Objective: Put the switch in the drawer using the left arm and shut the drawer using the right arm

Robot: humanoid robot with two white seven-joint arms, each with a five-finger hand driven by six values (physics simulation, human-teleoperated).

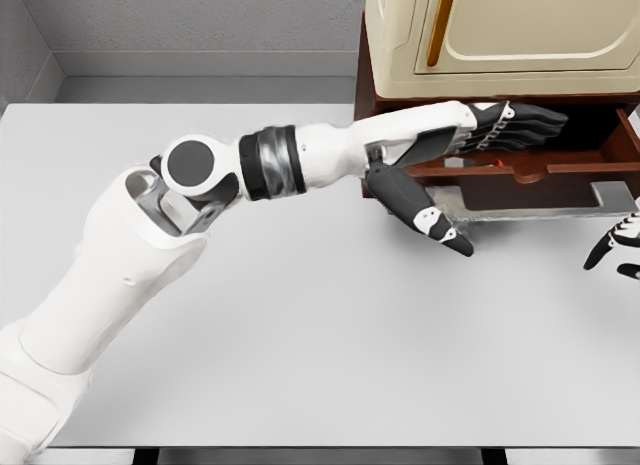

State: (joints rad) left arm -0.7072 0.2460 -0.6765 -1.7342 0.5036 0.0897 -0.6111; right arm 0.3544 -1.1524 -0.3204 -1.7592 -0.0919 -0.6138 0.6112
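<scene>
My left arm reaches from the lower left across the white table to the open brown drawer. The left hand hovers flat over the drawer with its fingers stretched out and its thumb pointing down in front; it holds nothing. Under the fingers, inside the drawer, lies a small grey object with a red spot, which looks like the switch; the hand hides most of it. My right hand shows only at the right edge, near the drawer's grey front, with relaxed fingers.
The drawer belongs to a brown cabinet base standing at the table's back right, with a cream-coloured appliance on top. A grey wall runs behind the table.
</scene>
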